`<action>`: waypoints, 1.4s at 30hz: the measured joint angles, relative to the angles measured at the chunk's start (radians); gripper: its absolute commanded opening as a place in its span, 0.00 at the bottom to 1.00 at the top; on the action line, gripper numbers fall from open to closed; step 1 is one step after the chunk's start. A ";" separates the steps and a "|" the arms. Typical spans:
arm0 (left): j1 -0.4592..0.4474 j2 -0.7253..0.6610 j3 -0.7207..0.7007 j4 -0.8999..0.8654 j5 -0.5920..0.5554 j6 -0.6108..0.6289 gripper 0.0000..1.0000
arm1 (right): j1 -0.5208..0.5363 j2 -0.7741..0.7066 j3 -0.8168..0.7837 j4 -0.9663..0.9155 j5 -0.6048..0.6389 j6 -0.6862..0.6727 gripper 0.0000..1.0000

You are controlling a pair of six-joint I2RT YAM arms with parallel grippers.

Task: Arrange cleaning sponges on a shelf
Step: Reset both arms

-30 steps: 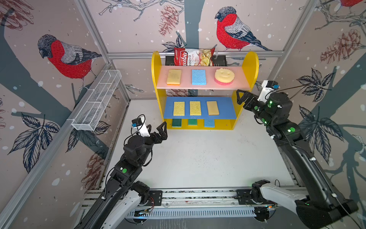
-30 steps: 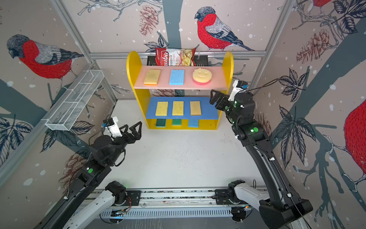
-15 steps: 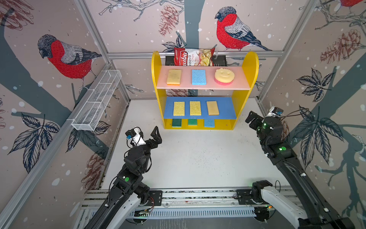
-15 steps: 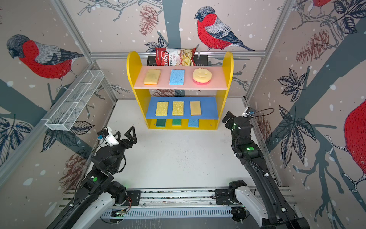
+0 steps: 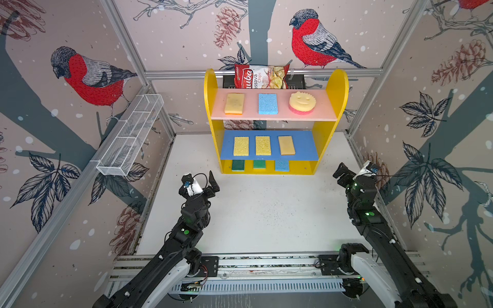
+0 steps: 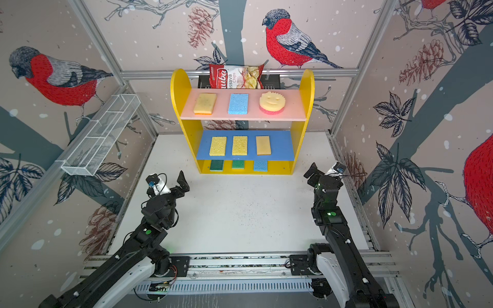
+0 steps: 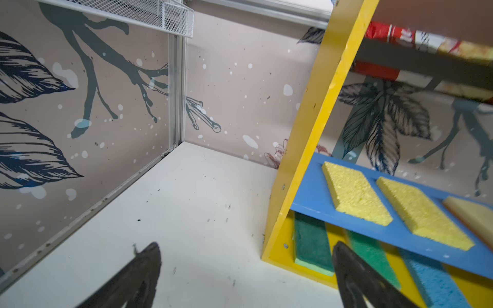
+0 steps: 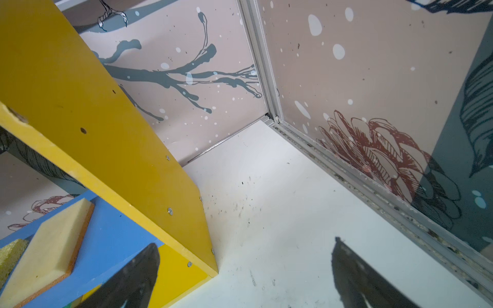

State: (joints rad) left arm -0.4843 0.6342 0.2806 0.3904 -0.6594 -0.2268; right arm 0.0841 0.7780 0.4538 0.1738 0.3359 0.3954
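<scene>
The shelf (image 5: pixel 338 88) stands at the back of the white table. Its pink top board holds a tan-yellow sponge (image 5: pixel 234 103), a light blue one (image 5: pixel 267 103) and a round smiley one (image 5: pixel 302 102). On the blue middle board lie two bright yellow sponges (image 5: pixel 241 146) (image 5: pixel 263 145) and a tan one (image 5: pixel 286 145). The yellow base carries two dark green sponges (image 5: pixel 238 165) (image 7: pixel 312 242) and a light blue one (image 5: pixel 282 165). My left gripper (image 5: pixel 202 182) (image 7: pixel 245 266) hangs open and empty off the shelf's front left corner. Off its front right corner, my right gripper (image 5: pixel 346 173) (image 8: pixel 244 248) is open and empty too.
A red chips bag (image 5: pixel 260 77) leans in a black slotted tray (image 5: pixel 296 80) behind the shelf's top. A white wire-mesh basket (image 5: pixel 130 136) juts from the left wall. Printed walls close in on three sides, and the arms' rail (image 5: pixel 266 264) runs along the front.
Both arms have drawn back from the shelf towards the front. The right gripper came down from beside the shelf's right panel. Both stayed open; no sponge moved.
</scene>
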 measured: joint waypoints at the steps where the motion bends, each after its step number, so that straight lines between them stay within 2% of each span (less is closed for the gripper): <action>1: 0.000 0.029 -0.005 0.024 -0.013 0.024 0.99 | -0.006 0.008 0.000 0.010 -0.004 0.000 1.00; 8: 0.018 0.217 -0.053 0.215 -0.066 0.158 0.98 | -0.016 0.071 -0.017 0.053 -0.013 -0.004 1.00; 15: 0.122 0.420 -0.063 0.367 -0.022 0.184 0.99 | -0.017 0.142 -0.162 0.220 -0.003 -0.059 0.99; 21: 0.191 0.701 -0.030 0.513 -0.023 0.234 0.99 | -0.020 0.306 -0.223 0.424 0.010 -0.135 1.00; 24: 0.214 0.777 0.002 0.549 0.008 0.242 0.99 | -0.026 0.402 -0.220 0.497 0.023 -0.148 1.00; 31: 0.261 0.905 0.067 0.652 0.108 0.312 0.99 | -0.039 0.547 -0.140 0.557 0.053 -0.160 0.99; 34: 0.332 0.912 0.084 0.653 0.175 0.301 0.99 | -0.056 0.593 -0.125 0.602 0.062 -0.160 0.99; 37: 0.396 0.899 0.043 0.688 0.250 0.260 1.00 | -0.072 0.658 -0.131 0.705 0.069 -0.167 1.00; 39: 0.404 0.914 -0.020 0.770 0.299 0.251 0.99 | -0.049 0.692 -0.132 0.729 0.089 -0.193 1.00; 42: 0.406 0.922 -0.048 0.786 0.346 0.243 0.99 | -0.007 0.698 -0.191 0.859 0.054 -0.244 1.00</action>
State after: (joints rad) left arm -0.0780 1.5566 0.2329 1.1767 -0.3138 0.0158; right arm 0.0772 1.4761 0.2630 1.0332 0.3897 0.1516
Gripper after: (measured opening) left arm 0.989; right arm 0.995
